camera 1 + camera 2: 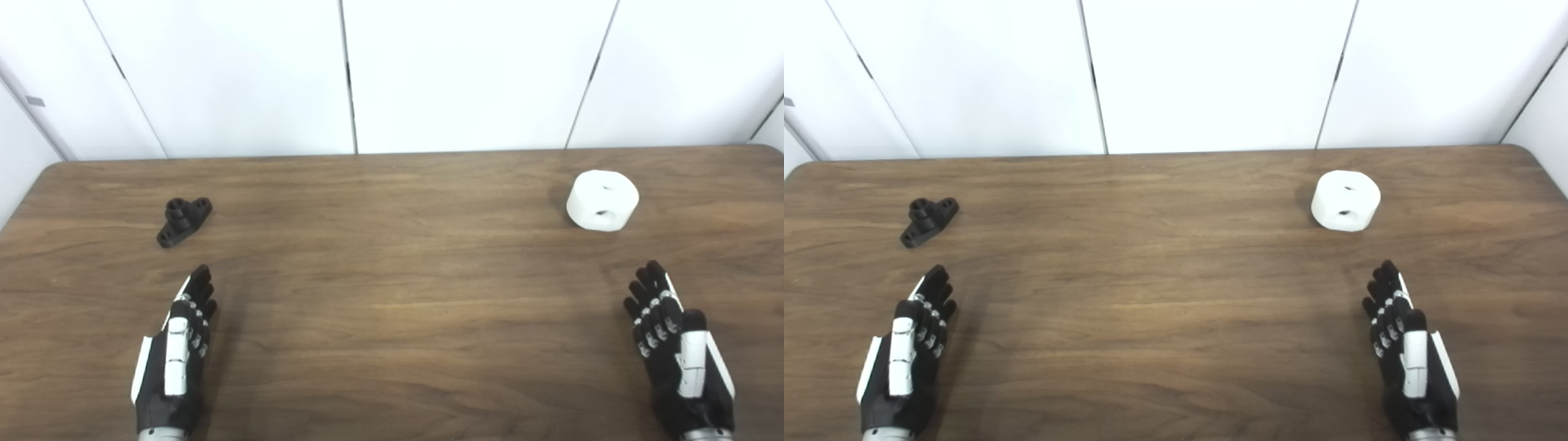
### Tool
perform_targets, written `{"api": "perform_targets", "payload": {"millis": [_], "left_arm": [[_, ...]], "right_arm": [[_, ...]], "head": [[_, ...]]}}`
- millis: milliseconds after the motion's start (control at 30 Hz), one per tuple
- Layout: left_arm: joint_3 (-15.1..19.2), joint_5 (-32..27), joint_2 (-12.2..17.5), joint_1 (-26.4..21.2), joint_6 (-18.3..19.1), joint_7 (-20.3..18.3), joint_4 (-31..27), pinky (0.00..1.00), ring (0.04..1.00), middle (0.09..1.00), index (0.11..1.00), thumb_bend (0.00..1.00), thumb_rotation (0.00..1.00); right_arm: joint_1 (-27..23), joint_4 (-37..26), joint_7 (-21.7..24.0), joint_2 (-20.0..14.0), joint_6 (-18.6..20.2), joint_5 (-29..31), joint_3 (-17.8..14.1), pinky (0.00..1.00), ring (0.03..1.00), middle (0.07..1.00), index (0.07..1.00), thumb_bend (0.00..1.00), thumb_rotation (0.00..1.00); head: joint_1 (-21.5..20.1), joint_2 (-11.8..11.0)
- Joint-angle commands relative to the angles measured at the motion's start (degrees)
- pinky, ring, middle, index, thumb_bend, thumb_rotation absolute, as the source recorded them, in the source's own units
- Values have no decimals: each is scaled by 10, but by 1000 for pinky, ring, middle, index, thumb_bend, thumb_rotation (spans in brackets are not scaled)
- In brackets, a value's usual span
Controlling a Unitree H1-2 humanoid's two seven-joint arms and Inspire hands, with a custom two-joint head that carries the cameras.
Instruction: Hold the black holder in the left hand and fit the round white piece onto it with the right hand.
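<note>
your left hand (pixel 174 352) and right hand (pixel 677 352) are hovering empty, fingers extended, while you're eyeing the stiff black holder (pixel 184 221) far left—pinch its flange—and the smooth, probably light round white piece (pixel 603 200) far right.

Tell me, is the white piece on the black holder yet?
Not yet. The white piece sits alone on the table's right side, and the holder lies far off on the left. Neither robot hand touches them.
</note>
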Motion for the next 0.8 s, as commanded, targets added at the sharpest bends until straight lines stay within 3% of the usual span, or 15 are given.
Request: {"api": "perform_targets", "payload": {"millis": [0, 367, 500, 767], "left_arm": [[0, 5, -7, -8, -23, -3, -5, 1000, 1000, 982, 940, 529, 910], [-4, 21, -7, -5, -10, 1, -16, 1000, 1000, 981, 933, 506, 954], [-9, 25, -10, -1, -13, 0, -14, 1000, 1000, 986, 934, 505, 947], [-24, 38, -21, 5, -19, 5, -10, 1000, 1000, 987, 924, 509, 907]], "right_arm": [[1, 5, 8, -8, 8, 2, 0, 1000, 1000, 1000, 1000, 681, 1000], [2, 7, 9, -10, 5, -2, 0, 1000, 1000, 1000, 1000, 679, 1000], [3, 12, 13, -14, -1, 3, -3, 1000, 1000, 1000, 1000, 675, 1000], [5, 25, 27, -28, -14, 6, -5, 1000, 1000, 1000, 1000, 648, 1000]], "head": [[2, 0], [7, -2], [60, -23], [118, -50]]}}
